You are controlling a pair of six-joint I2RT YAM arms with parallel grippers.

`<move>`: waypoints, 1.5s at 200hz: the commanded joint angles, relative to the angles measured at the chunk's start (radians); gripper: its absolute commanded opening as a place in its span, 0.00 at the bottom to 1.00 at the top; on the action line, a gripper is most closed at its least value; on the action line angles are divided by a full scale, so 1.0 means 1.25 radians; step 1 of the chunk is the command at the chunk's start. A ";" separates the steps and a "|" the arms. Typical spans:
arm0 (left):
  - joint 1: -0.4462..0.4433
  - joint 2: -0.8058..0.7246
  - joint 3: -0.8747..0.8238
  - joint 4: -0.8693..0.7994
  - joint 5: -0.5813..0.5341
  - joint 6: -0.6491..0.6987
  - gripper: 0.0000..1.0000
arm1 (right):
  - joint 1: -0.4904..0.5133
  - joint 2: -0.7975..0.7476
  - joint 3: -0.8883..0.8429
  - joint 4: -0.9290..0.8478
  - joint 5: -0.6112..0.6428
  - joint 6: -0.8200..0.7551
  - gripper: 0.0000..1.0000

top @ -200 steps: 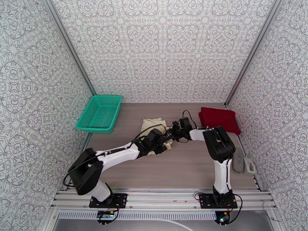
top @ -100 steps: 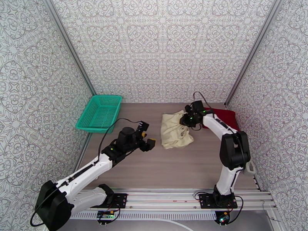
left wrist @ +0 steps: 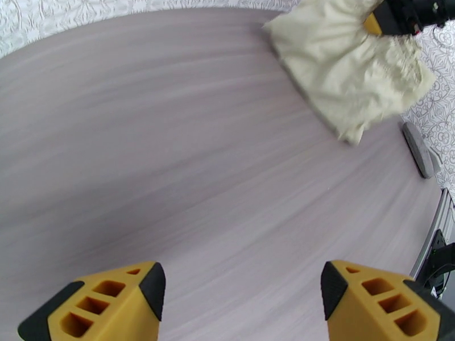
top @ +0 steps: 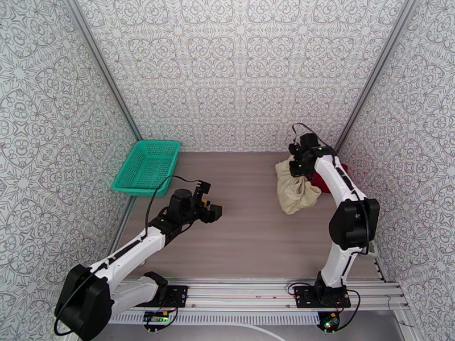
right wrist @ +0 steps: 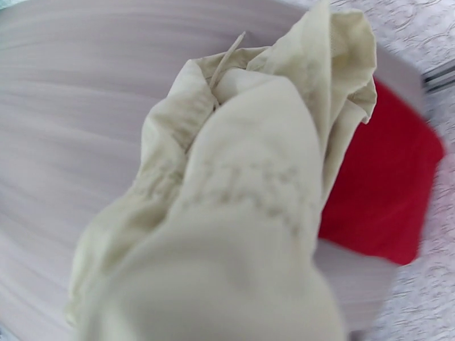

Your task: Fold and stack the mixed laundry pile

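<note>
Cream garment (top: pixel 294 191) hangs bunched below the right gripper (top: pixel 298 167), which is clamped on its top edge; whether the lower end touches the table (top: pixel 250 240) is hard to tell. A thin cord (right wrist: pixel 227 55) pokes out of the folds. Red shirt (right wrist: pixel 387 194) lies flat close beside that gripper, on its right. Left gripper (top: pixel 211 207) sits well off to the left, low over bare table, jaws wide apart with nothing between them. Green basket (top: pixel 147 166) is beyond it, further left.

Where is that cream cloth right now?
Top view: the cream garment is bunched in the right gripper at the far right of the table, beside the red shirt.
</note>
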 commanded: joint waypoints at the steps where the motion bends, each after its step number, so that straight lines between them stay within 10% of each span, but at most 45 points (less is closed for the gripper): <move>1: 0.018 0.011 -0.021 0.036 0.024 -0.018 0.77 | -0.043 0.027 0.061 0.002 0.047 -0.083 0.00; 182: 0.114 0.162 0.119 -0.061 0.050 -0.003 0.77 | -0.359 0.205 0.143 0.121 -0.108 -0.183 0.00; 248: 0.114 0.192 0.137 -0.063 0.050 -0.009 0.77 | -0.359 0.223 0.102 0.232 0.019 -0.152 0.67; 300: 0.112 0.189 0.140 -0.045 0.055 -0.012 0.77 | -0.306 0.084 -0.049 0.337 0.118 -0.130 0.79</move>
